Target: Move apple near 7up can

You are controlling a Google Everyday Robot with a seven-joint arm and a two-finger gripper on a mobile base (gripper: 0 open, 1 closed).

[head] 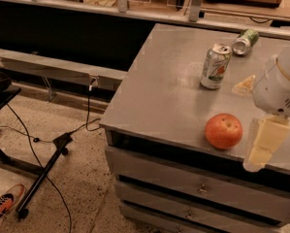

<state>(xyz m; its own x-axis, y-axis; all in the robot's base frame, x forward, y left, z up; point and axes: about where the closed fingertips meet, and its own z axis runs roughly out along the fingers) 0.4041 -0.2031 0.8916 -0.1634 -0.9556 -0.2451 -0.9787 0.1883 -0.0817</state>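
The apple [223,131], round and orange-red, sits on the grey cabinet top [169,86] near its front edge. The 7up can [216,66], silver-white with green lettering and a red spot, stands upright behind the apple, about a can's height away. My gripper [263,144] hangs from the white arm [280,86] at the right edge of the view. It is just to the right of the apple, close to it but not holding it, and over the front edge of the top.
A mostly green can [245,41] lies on its side behind the 7up can. One of my gripper's fingers is to the right of the 7up can. Drawers sit below the top. A stand's legs and cables [52,149] are on the floor at the left.
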